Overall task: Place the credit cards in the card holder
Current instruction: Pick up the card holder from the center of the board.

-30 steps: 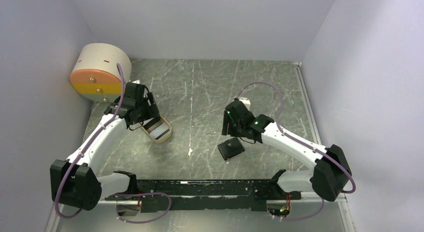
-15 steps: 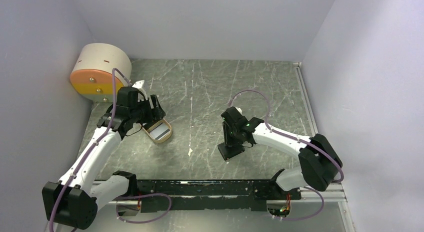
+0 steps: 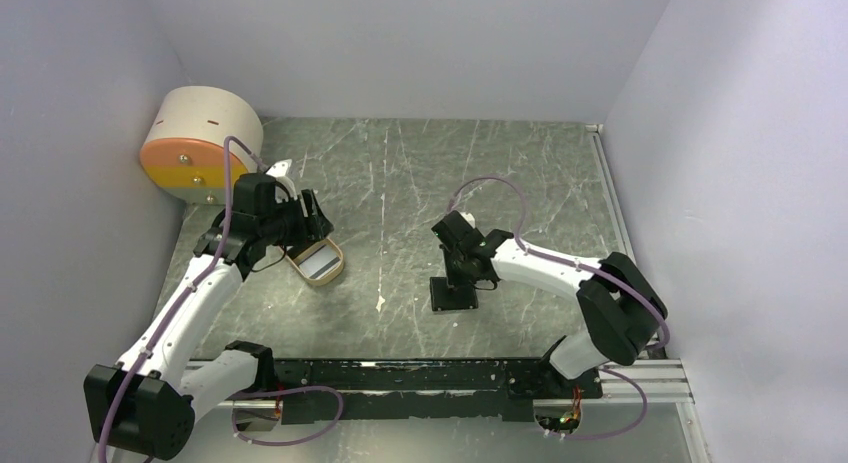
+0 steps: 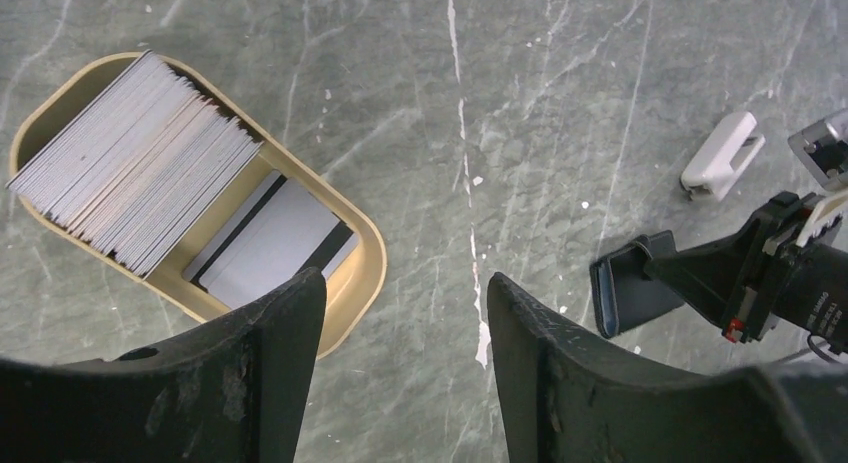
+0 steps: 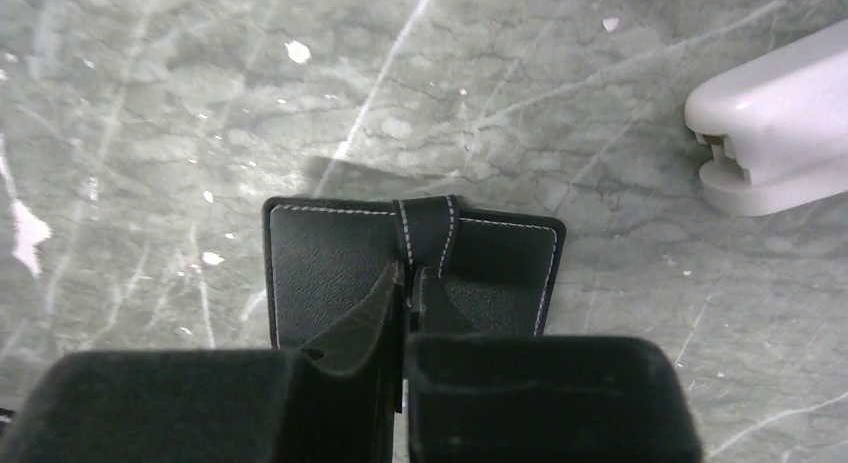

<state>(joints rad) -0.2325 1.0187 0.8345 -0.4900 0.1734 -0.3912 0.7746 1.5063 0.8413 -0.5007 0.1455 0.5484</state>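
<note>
Your right claw (image 5: 405, 283) is fully closed, its tips on the strap of the small black leather bifold card holder (image 5: 320, 268), which lies flat right of centre. You cannot tell whether it grips the strap. Your left claw (image 4: 405, 293) stands wide and empty over the beige oblong tray (image 4: 372, 253) of thin whitish credit cards (image 4: 130, 163) on the left.

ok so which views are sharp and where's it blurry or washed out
Left wrist: crisp on the credit cards and the beige tray, its own jaws dark and soft at the bottom. Right wrist: card holder stitching sharp, near jaws a blurred black mass, white clip soft. Top external: even light, faint shadows, no glare.
</note>
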